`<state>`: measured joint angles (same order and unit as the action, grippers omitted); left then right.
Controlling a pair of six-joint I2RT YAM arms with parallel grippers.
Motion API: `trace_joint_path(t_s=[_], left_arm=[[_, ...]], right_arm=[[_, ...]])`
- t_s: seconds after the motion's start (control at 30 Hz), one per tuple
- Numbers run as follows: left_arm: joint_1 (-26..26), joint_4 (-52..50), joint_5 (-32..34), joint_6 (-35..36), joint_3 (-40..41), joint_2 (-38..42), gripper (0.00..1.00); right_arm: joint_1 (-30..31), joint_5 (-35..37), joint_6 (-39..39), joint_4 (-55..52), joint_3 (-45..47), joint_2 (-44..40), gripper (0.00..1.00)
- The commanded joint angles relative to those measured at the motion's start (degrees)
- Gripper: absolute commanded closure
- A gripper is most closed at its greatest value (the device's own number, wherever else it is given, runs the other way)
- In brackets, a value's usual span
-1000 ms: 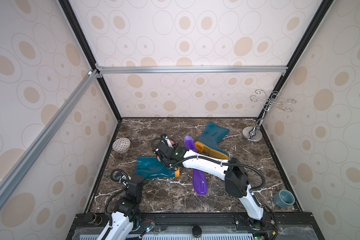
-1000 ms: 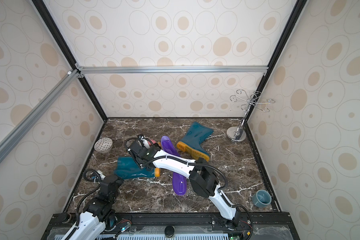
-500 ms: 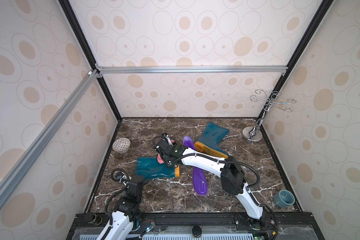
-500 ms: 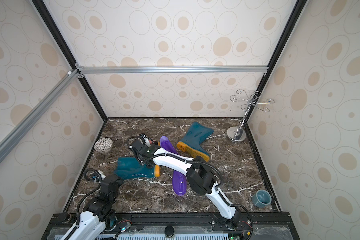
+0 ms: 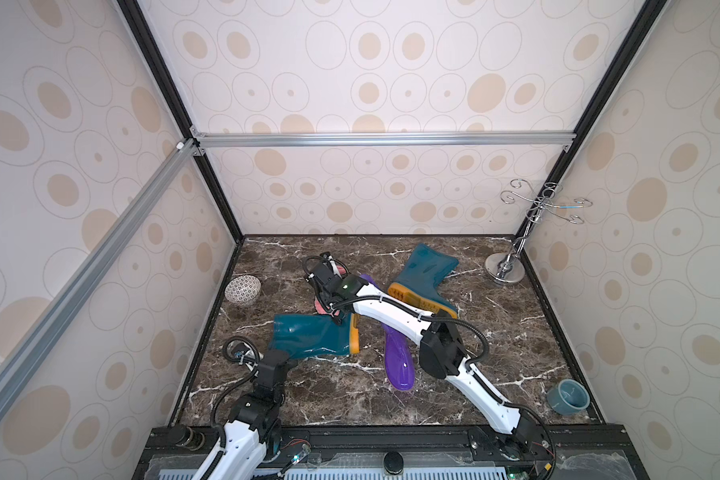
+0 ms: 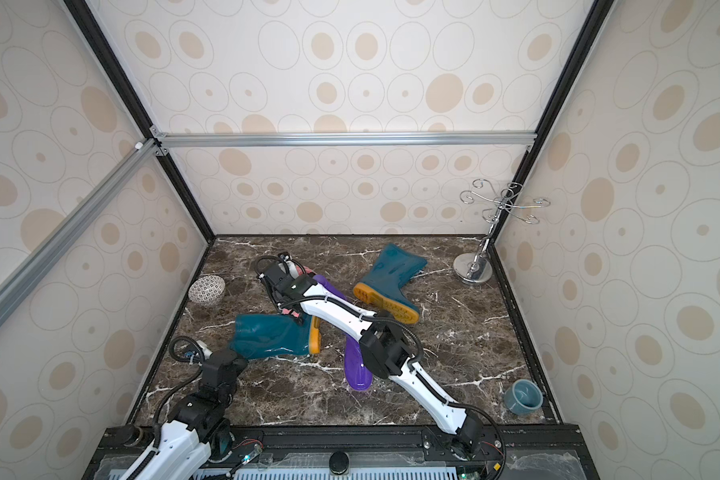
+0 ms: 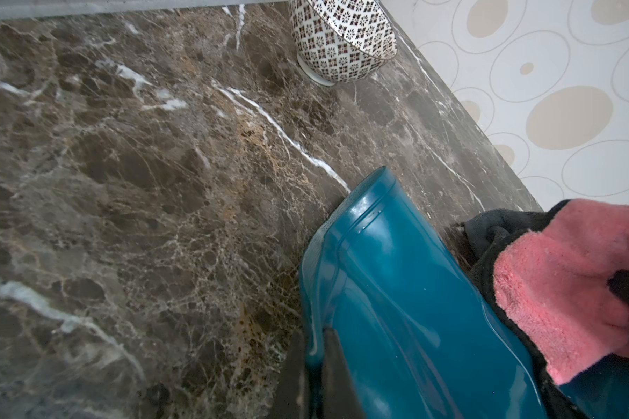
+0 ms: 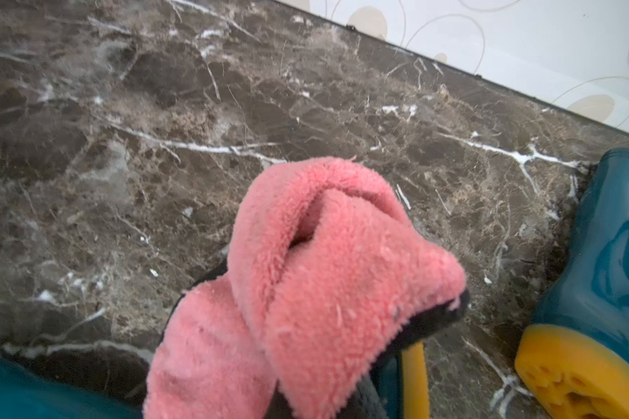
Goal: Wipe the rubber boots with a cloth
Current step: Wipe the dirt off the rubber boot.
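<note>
The right jaws are clenched on the bunched cloth [image 8: 305,290], which rests on the teal boot [image 5: 308,334] lying near the bench's [image 5: 495,332] left edge, while the left jaws pinch the rim at that boot's open top. The cloth looks soft and light, so a fistful of its folds should hold. The boot looks glossy, slippery and floppy in the shaft, so I'd say the rim is the sensible hold.

R arm [image 5: 395,316] reaches far fwd & leftward, wrist down, R gripper [image 5: 324,305] clamped tight. L arm [image 5: 267,376] folded near base, L gripper [image 7: 315,348] clamped too.
</note>
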<state>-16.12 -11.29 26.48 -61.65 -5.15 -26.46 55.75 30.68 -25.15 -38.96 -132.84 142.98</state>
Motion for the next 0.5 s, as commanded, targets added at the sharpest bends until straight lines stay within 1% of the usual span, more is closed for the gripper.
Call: trace_joint_path(t_s=[0.0, 0.07, 0.13, 0.17, 0.3, 0.37, 0.4, 0.47], left_arm=[[0.4, 1.1, 1.1, 1.0, -0.2, -0.2, 1.0], [0.5, 1.4, 1.0, 1.2, -0.1, -0.3, 1.0], [0.5, 1.5, 1.0, 1.1, -0.1, -0.3, 1.0], [0.5, 1.7, 1.0, 1.2, -0.1, -0.3, 1.0], [0.5, 1.3, 1.2, 1.1, -0.2, -0.2, 1.0], [0.5, 1.1, 1.2, 1.0, -0.1, 0.4, 1.0], [0.5, 0.9, 1.3, 0.9, 0.0, 0.8, 1.0], [0.4, 0.8, 1.3, 0.9, 0.1, 1.3, 1.0]], right_arm=[[2.7, -1.5, 0.4, 3.3, 8.5, -5.1, 1.0], [4.5, -2.4, 1.3, 5.7, 11.4, -6.6, 1.0], [6.0, -7.1, 2.9, 7.3, 11.0, -6.1, 1.0], [6.5, -9.2, 3.1, 6.7, 9.3, -5.0, 1.0], [7.7, -18.8, 3.0, 2.8, -2.6, 1.7, 1.0], [7.7, -23.4, 2.0, 3.4, -5.7, 3.6, 1.0], [7.7, -25.3, 2.0, 3.9, -7.2, 4.5, 1.0], [7.8, -26.6, 1.6, 3.8, -10.7, 5.8, 1.0]])
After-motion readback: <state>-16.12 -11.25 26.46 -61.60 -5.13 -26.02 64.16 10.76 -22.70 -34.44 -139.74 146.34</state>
